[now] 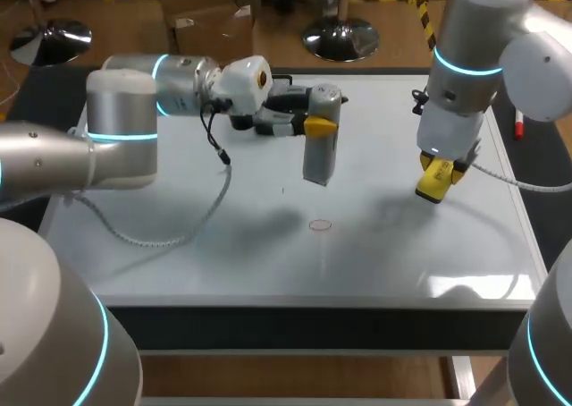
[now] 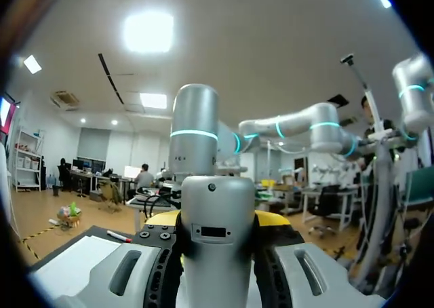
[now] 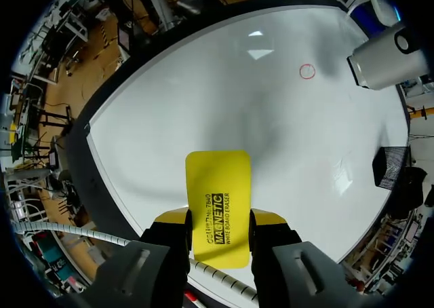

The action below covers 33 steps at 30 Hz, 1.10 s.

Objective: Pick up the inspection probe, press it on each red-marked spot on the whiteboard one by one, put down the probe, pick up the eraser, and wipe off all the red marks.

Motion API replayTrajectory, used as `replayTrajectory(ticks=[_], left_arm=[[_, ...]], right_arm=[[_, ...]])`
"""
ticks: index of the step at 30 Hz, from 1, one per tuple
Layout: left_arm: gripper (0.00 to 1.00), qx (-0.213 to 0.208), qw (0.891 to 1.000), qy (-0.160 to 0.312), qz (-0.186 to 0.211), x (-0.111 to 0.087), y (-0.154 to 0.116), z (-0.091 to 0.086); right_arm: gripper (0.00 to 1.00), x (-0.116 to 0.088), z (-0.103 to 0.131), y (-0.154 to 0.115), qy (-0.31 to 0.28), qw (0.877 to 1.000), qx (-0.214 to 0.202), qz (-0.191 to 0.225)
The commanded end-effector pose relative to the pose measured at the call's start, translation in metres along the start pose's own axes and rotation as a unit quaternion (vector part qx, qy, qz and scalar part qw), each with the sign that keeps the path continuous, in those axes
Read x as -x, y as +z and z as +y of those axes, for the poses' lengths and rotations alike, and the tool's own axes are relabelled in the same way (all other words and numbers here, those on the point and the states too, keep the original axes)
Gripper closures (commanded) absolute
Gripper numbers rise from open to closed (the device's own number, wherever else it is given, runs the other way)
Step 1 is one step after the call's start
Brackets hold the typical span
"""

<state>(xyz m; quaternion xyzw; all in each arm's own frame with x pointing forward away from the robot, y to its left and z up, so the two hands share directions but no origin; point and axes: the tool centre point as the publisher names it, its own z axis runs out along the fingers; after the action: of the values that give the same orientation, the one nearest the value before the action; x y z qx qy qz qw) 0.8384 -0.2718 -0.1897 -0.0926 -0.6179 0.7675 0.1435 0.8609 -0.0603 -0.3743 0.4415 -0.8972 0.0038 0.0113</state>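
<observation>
left gripper (image 2: 217,221): clenched from both sides on the grey inspection probe (image 2: 217,254), hanging nose-down off the board in the head view (image 1: 320,156). right gripper (image 3: 218,220): clamped on the yellow eraser (image 3: 217,206), held over the right part of the whiteboard (image 1: 179,254). between the two, nearer the front edge: one small red circle (image 1: 320,224) drawn on the board, well apart from probe and eraser alike, seen ahead of the eraser from the right wrist.
</observation>
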Motion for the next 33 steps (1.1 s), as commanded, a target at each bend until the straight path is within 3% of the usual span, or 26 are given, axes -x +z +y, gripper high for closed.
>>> replayTrajectory(ticks=[1, 14, 27, 33], left_arm=[[1.00, -0.008, 1.000, -0.007, 0.005, -0.010, 0.002, 0.012], [1.00, -0.015, 0.999, -0.007, 0.046, -0.026, 0.006, 0.037], [1.00, -0.014, 0.997, -0.025, 0.072, -0.032, -0.001, 0.065], [1.00, -0.013, 0.997, -0.024, 0.076, -0.033, -0.001, 0.070]], right_arm=[[1.00, 0.000, 0.000, -0.001, -0.001, 1.000, -0.001, 0.001], [1.00, 0.000, 0.000, -0.001, -0.001, 1.000, -0.001, 0.001], [1.00, 0.000, 0.000, -0.001, -0.001, 1.000, -0.001, 0.001], [1.00, 0.000, 0.000, -0.001, -0.001, 1.000, -0.001, 0.001]])
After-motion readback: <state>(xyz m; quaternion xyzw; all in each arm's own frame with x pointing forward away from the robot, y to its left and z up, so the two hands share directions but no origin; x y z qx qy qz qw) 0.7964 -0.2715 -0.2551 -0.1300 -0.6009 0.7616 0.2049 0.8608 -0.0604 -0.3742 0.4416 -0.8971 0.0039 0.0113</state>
